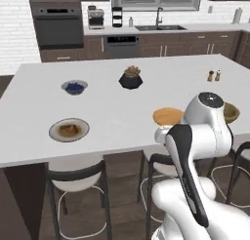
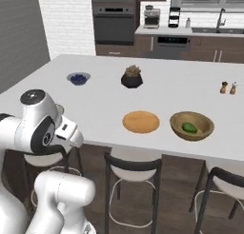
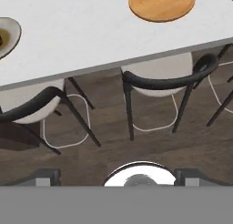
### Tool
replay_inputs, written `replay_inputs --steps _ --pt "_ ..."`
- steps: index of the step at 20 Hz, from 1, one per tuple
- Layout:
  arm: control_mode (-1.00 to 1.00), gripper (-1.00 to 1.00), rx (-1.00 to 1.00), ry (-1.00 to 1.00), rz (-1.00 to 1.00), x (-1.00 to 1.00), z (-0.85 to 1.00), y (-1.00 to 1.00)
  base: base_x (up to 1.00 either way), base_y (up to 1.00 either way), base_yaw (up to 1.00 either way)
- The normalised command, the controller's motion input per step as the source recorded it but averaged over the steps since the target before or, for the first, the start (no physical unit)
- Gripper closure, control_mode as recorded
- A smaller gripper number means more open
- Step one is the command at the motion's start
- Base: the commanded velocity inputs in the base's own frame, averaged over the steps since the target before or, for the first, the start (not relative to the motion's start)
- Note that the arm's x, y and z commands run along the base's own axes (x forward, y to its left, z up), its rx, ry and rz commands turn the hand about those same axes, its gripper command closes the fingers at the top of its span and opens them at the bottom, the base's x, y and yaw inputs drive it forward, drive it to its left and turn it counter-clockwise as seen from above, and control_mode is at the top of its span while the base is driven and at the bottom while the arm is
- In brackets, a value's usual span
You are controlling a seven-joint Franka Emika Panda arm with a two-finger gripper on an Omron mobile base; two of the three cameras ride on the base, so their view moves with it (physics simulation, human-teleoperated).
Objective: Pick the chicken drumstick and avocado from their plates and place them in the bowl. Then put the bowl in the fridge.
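The chicken drumstick [image 1: 69, 130] lies on the pale-rimmed dish [image 1: 54, 131] at the counter's near left; that dish's rim [image 3: 11, 34] shows at the left edge of the hand view. The avocado [image 2: 189, 128] rests inside the brown wooden bowl [image 2: 205, 128], to the right of the bare wooden plate [image 2: 140, 121] [image 3: 161, 4]. My gripper [image 3: 117, 176] is open and holds nothing; it hangs in front of the counter's near edge, above the stools and floor. My arm partly hides the bowl [image 1: 233, 112] in the left base view. The fridge is out of view.
On the white island counter [image 1: 146, 68] stand a grey bowl of blueberries [image 1: 74, 87], a black plant pot [image 1: 131, 78] and two shakers [image 1: 214, 75]. Black-backed stools [image 3: 159, 79] [image 1: 75, 178] line the near edge. Oven and sink run along the back wall.
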Motion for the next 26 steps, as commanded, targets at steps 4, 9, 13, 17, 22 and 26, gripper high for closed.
replay_inputs --steps 4,9,13,17,22,26 --pt "1.00 -1.00 0.00 0.00 0.00 0.00 0.00 0.00 -0.69 1.00 0.06" --pt "1.00 -1.00 0.00 0.00 0.00 0.00 0.00 0.00 0.21 1.00 0.00" --pt "1.00 -1.00 0.00 0.00 0.00 0.00 0.00 0.00 0.91 0.74 0.00" --pt "1.00 -1.00 0.00 0.00 0.00 0.00 0.00 0.00 1.00 -0.03 0.00" --pt "-1.00 -1.00 0.00 0.16 0.04 0.80 -0.05 -0.14 0.20 -0.09 0.01" --pt "-1.00 -1.00 0.00 0.22 0.09 1.00 -0.35 -0.05 0.00 0.00 0.00"
